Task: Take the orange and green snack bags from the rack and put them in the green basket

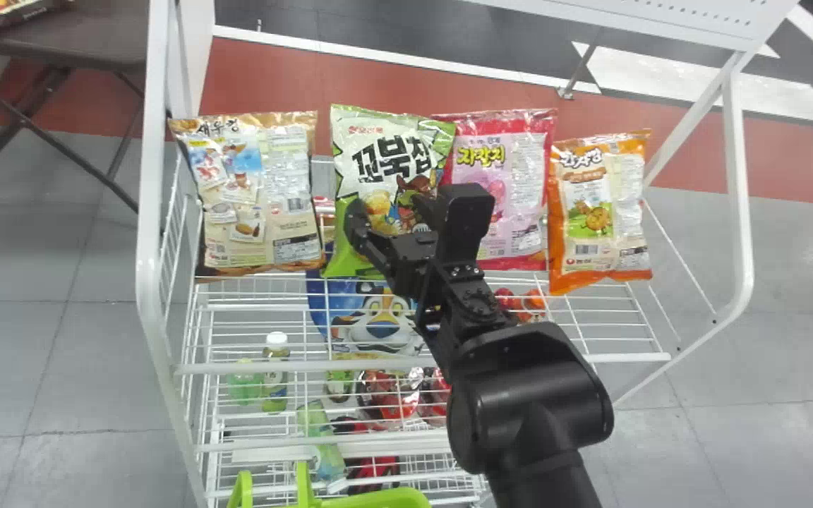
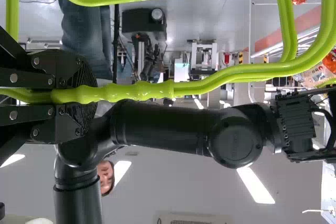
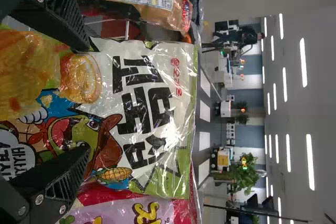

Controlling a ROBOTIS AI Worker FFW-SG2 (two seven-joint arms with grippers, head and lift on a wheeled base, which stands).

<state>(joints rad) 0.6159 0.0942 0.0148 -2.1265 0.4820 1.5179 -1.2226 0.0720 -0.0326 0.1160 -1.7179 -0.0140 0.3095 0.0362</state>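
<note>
One green snack bag [image 1: 378,155] stands close before the spread right tool [image 1: 413,201].

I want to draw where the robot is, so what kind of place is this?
Maybe a big indoor room set up like a little shop: a white wire rack holds snack bags, with a bottle lower down.

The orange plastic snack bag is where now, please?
In the head view, the orange bag stands rightmost on the white wire rack, beside the pink plastic bag.
</note>
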